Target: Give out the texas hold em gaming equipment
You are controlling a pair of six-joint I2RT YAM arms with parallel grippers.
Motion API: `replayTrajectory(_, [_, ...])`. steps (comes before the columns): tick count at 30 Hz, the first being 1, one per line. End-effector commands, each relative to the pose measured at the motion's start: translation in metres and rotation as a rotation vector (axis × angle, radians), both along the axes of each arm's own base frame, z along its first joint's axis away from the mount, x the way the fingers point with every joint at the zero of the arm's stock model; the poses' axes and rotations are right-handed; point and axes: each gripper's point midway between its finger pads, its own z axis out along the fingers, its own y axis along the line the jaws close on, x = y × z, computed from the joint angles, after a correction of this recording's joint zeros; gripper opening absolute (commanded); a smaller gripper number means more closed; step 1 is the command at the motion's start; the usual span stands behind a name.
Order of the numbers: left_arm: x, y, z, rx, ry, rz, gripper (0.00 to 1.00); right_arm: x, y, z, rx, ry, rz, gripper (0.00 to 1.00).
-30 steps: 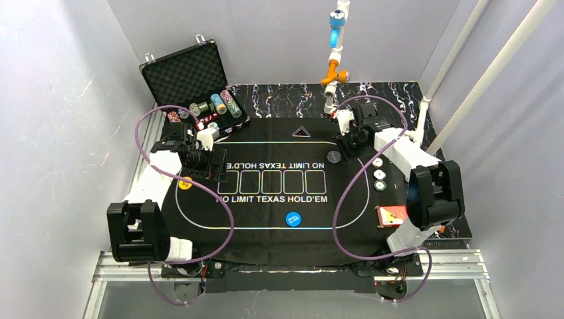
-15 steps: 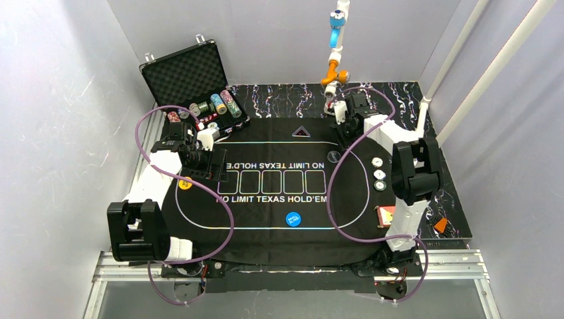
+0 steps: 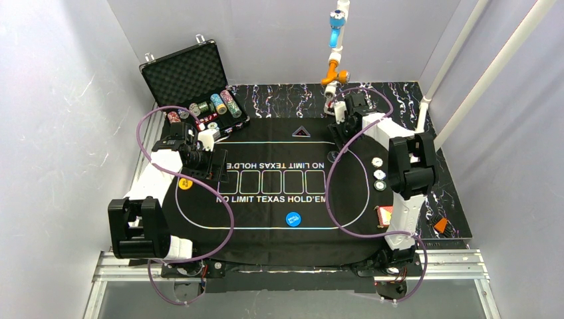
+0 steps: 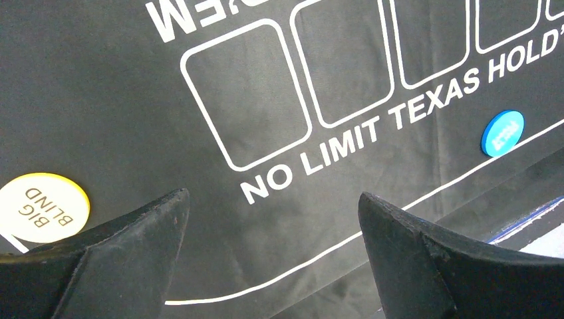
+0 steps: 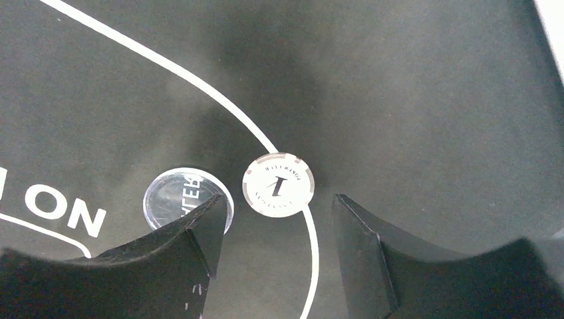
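In the right wrist view a white striped poker chip [image 5: 279, 185] lies flat on the mat's white line, beside a clear round button [image 5: 188, 199]. My right gripper [image 5: 277, 199] hovers over the chip, open wider than it and gripping nothing; from above it [image 3: 341, 133] is at the mat's far right. My left gripper [image 4: 273, 199] is open and empty over the mat's left side [image 3: 211, 167]. Near it lies the yellow "BIG BLIND" button [image 4: 43, 206] [image 3: 185, 183]. A blue button [image 3: 292, 218] [image 4: 502, 133] rests at the near middle. Three white chips [image 3: 380, 175] and the red deck [image 3: 384, 214] lie at the right.
The black foam-lined case [image 3: 183, 73] stands open at the far left with rows of chips [image 3: 216, 106] inside. The black mat [image 3: 266, 206] covers most of the table. An orange piece [image 3: 440, 226] lies off the mat at the right. White poles rise at the far right.
My right arm has swung farther toward the mat's far edge and its jaws have widened; the white chip now lies free on the mat. The left arm has not moved.
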Motion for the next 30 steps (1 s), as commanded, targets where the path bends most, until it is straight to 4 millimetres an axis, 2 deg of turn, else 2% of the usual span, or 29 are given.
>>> replayTrajectory(1, [0.000,-0.003,0.006,-0.023,0.004,-0.017,0.98,0.017,0.009,0.035,0.055,-0.077,0.005,0.69])
replayTrajectory(5, [-0.001,-0.003,0.007,-0.020,-0.001,-0.014,0.98,0.005,-0.003,0.062,0.063,-0.103,0.006,0.71])
replayTrajectory(8, [-0.001,-0.002,0.010,-0.018,-0.012,-0.014,0.98,-0.009,-0.034,0.068,0.064,-0.079,-0.039,0.72])
replayTrajectory(13, [-0.001,-0.004,0.012,-0.024,-0.014,-0.015,0.98,-0.041,-0.086,0.057,0.031,-0.027,-0.118,0.75])
replayTrajectory(15, [-0.001,-0.005,0.012,-0.030,-0.012,-0.016,0.98,-0.050,-0.097,0.051,0.020,-0.013,-0.133,0.79])
replayTrajectory(17, [-0.001,-0.005,0.011,-0.034,-0.008,-0.016,0.98,-0.055,-0.098,0.045,0.016,-0.005,-0.130,0.83])
replayTrajectory(18, [-0.001,-0.005,0.010,-0.033,-0.006,-0.016,0.98,-0.055,-0.108,0.042,0.012,0.000,-0.155,0.84])
replayTrajectory(21, [-0.001,-0.005,0.011,-0.034,-0.007,-0.017,0.98,-0.054,-0.115,0.032,-0.006,0.009,-0.171,0.85])
replayTrajectory(25, [-0.001,-0.005,0.011,-0.034,-0.009,-0.015,0.98,-0.054,-0.120,0.014,-0.013,0.046,-0.185,0.84])
replayTrajectory(30, [0.000,-0.004,0.013,-0.030,-0.018,-0.017,0.98,-0.053,-0.122,0.001,-0.014,0.068,-0.193,0.81])
